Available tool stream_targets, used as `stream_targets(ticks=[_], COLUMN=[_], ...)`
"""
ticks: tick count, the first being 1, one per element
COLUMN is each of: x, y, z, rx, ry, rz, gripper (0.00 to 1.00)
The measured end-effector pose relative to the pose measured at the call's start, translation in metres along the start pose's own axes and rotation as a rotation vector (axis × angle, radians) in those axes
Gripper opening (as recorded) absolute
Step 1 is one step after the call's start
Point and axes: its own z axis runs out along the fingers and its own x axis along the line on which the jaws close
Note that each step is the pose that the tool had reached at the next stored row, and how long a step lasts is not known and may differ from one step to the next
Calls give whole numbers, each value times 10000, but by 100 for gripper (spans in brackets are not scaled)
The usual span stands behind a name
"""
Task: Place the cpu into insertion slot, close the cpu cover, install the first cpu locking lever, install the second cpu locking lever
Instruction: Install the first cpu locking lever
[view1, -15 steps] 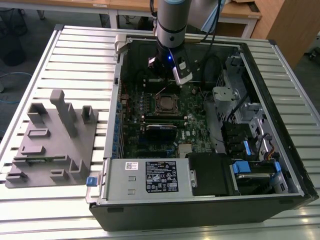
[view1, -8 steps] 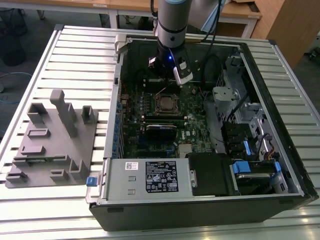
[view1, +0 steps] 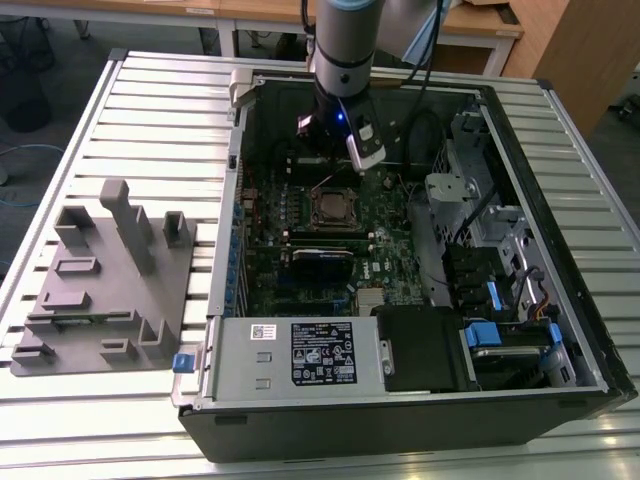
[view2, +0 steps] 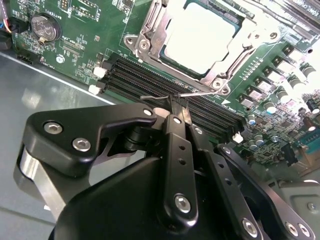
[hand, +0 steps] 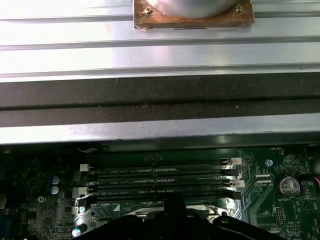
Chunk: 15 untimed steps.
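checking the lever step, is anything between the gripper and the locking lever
Nothing visible does. In the second wrist view the gripper tip sits right at the thin wire lever, beside the cover closed over the cpu. Whether it pinches the lever I cannot tell.

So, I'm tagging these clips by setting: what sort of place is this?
Probably a robotics lab or workshop bench: an open desktop computer case lies on a slotted aluminium table beside a grey fixture block, a robot arm reaches into it, and wooden desks stand behind.
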Motion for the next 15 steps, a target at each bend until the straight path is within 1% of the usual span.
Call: stream_targets(ticks=[15], x=[-4], y=[-6], z=[25], rx=[2], ry=[0], rz=[1], gripper=[10])
